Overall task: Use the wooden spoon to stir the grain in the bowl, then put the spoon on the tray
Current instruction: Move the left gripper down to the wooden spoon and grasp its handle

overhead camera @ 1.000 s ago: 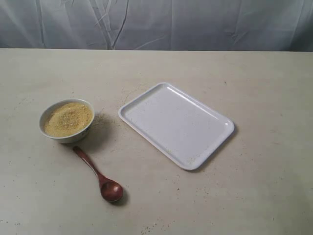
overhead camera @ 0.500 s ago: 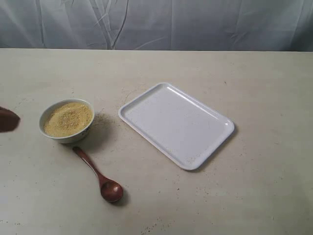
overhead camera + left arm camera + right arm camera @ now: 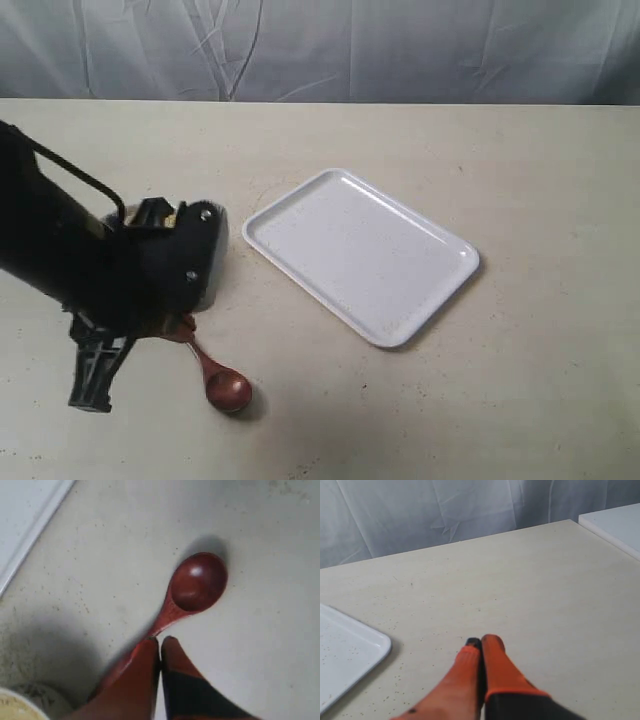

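Observation:
The dark reddish-brown wooden spoon lies flat on the table, its scoop facing up. My left gripper hovers over the handle with its fingers pressed together and nothing between them; the handle runs beneath one finger. In the exterior view the left arm hides the bowl, and the gripper shows at the handle's upper end. Only a sliver of the bowl with yellow-tan grain is visible. The white tray lies to the right. My right gripper is shut over bare table.
The tray's corner sits near the right gripper, and its rim edges the left wrist view. A white slab shows far off. A grey cloth backdrop hangs behind the table.
The left arm has swung in from the left edge and now covers the bowl, with its gripper over the spoon handle. Spoon and tray have not moved.

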